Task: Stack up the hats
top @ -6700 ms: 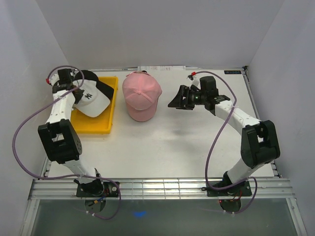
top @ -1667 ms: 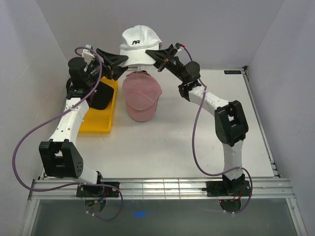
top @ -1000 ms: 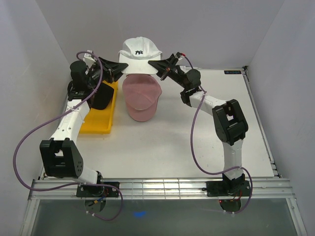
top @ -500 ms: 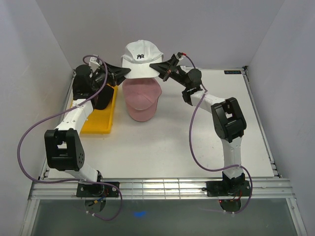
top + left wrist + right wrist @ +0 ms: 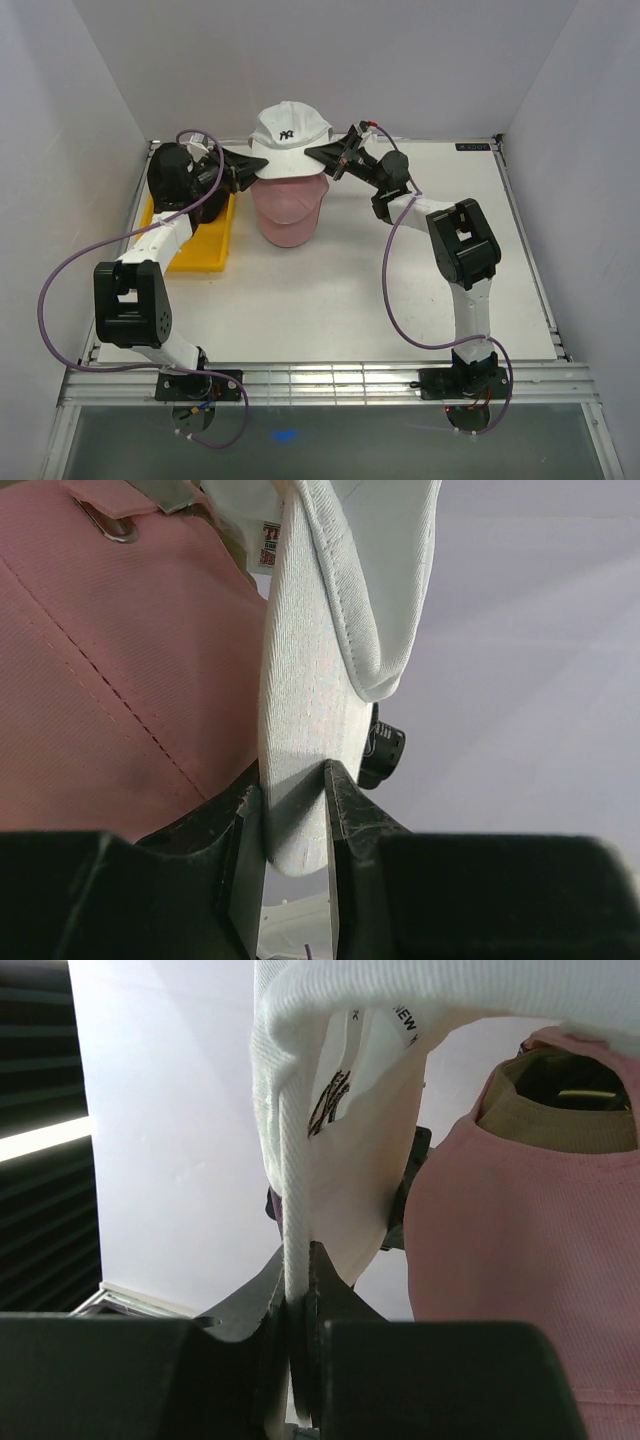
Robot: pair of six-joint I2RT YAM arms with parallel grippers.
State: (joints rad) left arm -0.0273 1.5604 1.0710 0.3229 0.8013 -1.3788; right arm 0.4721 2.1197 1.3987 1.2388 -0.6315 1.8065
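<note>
A white hat (image 5: 290,128) with a dark logo hangs just above the pink hat (image 5: 288,212), which sits at the back middle of the table. My left gripper (image 5: 256,161) is shut on its left edge and my right gripper (image 5: 317,153) is shut on its right edge. In the left wrist view the jaws (image 5: 292,782) pinch a thick fold of the white hat (image 5: 310,660), with the pink hat (image 5: 100,680) right beside it. Seen from the right wrist, the jaws (image 5: 298,1265) clamp a thin edge of the white hat (image 5: 340,1110), and the pink hat (image 5: 520,1250) is close on the right.
A yellow tray (image 5: 200,256) lies at the back left, partly under my left arm. White walls close in the back and both sides of the table.
Both arms have brought the white hat up from the yellow tray to just over the pink hat's crown. Both grips have changed.
</note>
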